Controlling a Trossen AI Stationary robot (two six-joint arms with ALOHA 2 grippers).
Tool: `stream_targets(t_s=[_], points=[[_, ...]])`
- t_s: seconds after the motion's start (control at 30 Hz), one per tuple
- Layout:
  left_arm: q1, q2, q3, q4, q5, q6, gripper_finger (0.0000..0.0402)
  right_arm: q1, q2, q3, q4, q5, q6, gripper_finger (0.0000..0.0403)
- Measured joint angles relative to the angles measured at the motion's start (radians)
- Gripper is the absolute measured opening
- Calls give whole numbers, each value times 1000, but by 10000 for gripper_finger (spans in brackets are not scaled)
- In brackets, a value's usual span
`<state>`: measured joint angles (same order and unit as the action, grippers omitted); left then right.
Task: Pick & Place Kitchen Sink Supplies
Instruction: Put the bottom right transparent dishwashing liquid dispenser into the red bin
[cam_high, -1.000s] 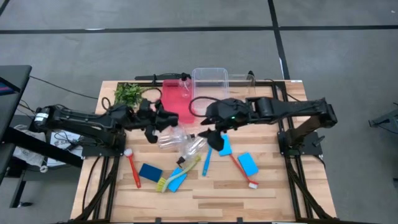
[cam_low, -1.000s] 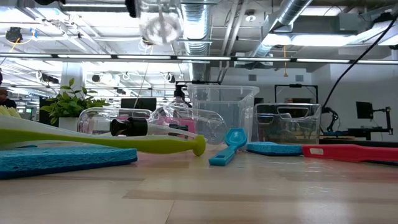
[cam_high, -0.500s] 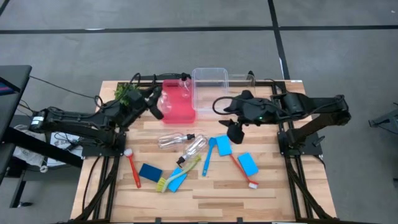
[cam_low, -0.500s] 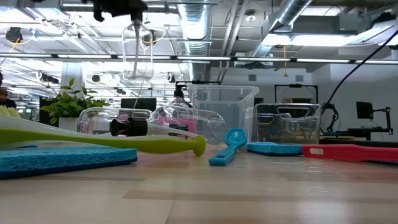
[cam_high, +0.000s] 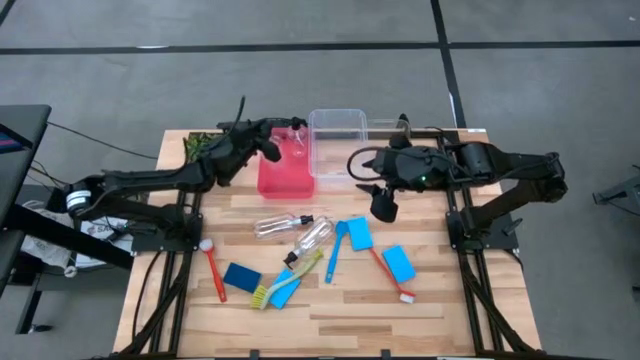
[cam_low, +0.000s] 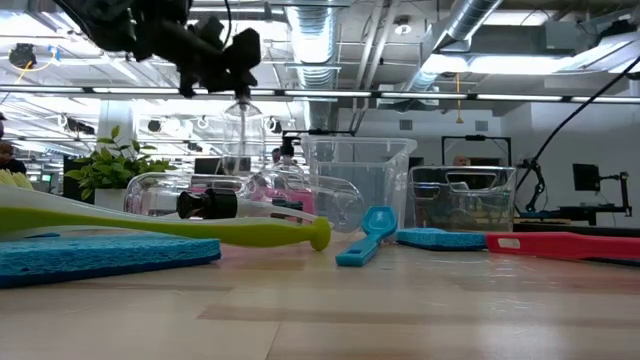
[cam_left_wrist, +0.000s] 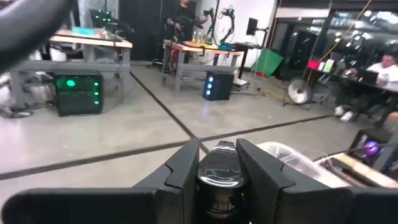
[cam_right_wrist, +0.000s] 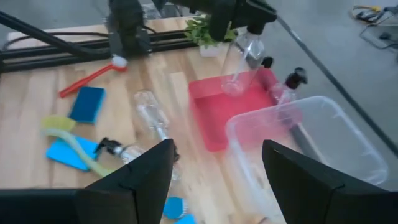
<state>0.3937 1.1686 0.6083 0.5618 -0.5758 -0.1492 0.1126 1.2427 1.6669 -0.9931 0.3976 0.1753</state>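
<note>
"Bottle held aloft: the left claw (cam_high: 268, 143) is clamped on the black cap of a clear bottle (cam_low: 238, 140), which hangs upright over the red tray (cam_high: 285, 176) at the far side of the worktop (cam_high: 340, 305). The left wrist view shows the cap (cam_left_wrist: 217, 167) pinched between the two dark fingers (cam_left_wrist: 185, 163)."

"And the right claw?"

"The right claw (cam_high: 384, 204) hovers over the worktop just beside the clear plastic bin (cam_high: 338, 146), its fingers (cam_right_wrist: 152, 168) spread apart and carrying nothing."

"What lies on the worktop?"

"Two more clear bottles (cam_high: 276, 225) lie on their sides near the middle, close together. A yellow-green brush (cam_high: 290, 278) and a blue brush (cam_high: 334, 250) lie near them, with a red brush (cam_high: 213, 268) toward the left edge and another red brush (cam_high: 392, 276) toward the right. Four blue sponges show: one (cam_high: 241, 277) beside the left red brush, one under the yellow-green brush, one (cam_high: 360, 234) next to the blue brush, one (cam_high: 398, 263) by the right red brush."

"Anything else up top?"

"A leafy green plant (cam_high: 199, 146) sits in the far left corner, partly hidden by the left arm. One black-capped bottle stands at the tray's far edge, seen from the right wrist."
</note>
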Motion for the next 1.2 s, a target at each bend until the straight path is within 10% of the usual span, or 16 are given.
stream_targets(t_s=[0.57, 1.2], points=[[226, 219, 0, 128, 219, -11, 97, -316, -13, 0, 6, -4, -107, 240], [265, 324, 0, 242, 258, 33, 97, -371, -11, 0, 6, -7, -133, 240]])
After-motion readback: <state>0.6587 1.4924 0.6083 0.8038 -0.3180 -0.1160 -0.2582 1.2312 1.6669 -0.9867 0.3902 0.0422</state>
